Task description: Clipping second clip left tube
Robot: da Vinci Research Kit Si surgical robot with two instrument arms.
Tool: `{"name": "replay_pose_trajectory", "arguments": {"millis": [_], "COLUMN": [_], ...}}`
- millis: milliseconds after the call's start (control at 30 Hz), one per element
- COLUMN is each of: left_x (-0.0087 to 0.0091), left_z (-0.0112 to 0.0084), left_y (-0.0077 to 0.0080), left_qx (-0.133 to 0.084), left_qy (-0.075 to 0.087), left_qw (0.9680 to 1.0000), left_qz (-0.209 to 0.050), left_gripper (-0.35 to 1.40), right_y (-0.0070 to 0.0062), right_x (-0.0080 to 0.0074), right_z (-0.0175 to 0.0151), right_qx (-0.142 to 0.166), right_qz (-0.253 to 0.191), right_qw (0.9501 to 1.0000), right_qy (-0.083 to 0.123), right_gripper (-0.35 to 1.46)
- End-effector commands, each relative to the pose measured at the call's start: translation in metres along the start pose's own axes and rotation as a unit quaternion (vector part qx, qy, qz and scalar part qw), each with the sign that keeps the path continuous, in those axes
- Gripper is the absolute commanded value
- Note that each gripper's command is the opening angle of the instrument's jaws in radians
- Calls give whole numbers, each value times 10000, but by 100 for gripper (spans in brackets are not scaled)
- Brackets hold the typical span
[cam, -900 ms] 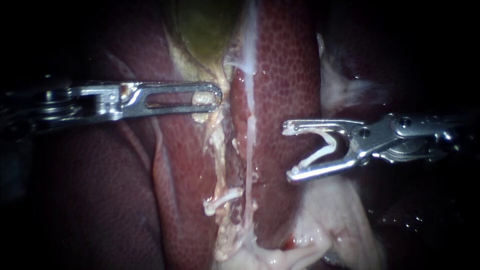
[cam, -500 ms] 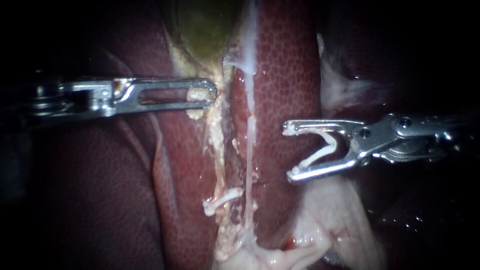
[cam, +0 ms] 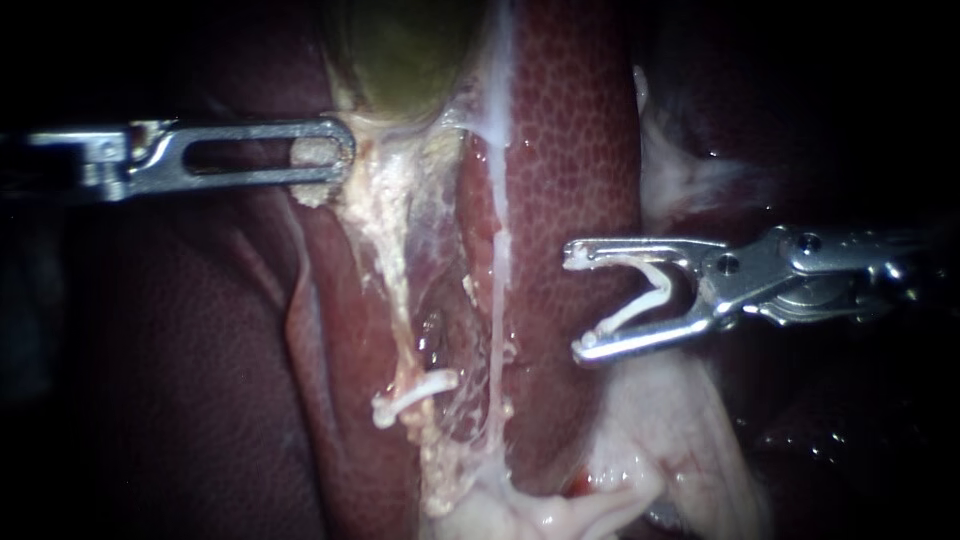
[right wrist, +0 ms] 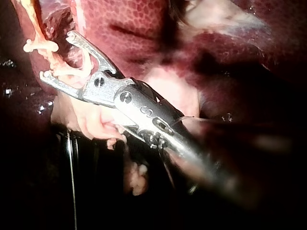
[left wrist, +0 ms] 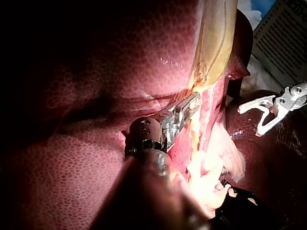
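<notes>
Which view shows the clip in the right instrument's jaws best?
Endoscope view: the clip lies side-on, open, spanning the right instrument's jaws. Left wrist view shows it small, distant; right wrist view blends it with pale tissue.

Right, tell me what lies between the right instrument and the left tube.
The thin pale right tube runs down between the right instrument, with its loaded clip, and the left tube. Otherwise liver, dark raw tissue and thin webby strands show in that gap.
</notes>
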Motion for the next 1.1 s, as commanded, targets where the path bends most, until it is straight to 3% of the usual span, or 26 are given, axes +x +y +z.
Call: {"name": "replay_pose_trajectory", "arguments": {"millis": [33,433,833,1100], "left_x": [1,1,2,3], "left_z": [-1,-3,-6,-7], "left_y": [-1,0,-2,-4], "left_qx": [-7,-5,-9,-13], "left_qy": [2,4,2,-1], "left_qw": [10000,10000,10000,10000], "left_qz": [5,6,4,2], "left_gripper": [-35,-35,-35,-35], "right_y": [0,1,10,18], "right_x": [0,-4,-45,-78], "right_z": [0,12,91,133], "right_qx": [-1,21,142,261], "right_qz": [1,-21,-124,24], "right_qw": [10000,10000,9996,9996], "right_qy": [0,31,203,118], "right_gripper": [60,60,60,60]}}
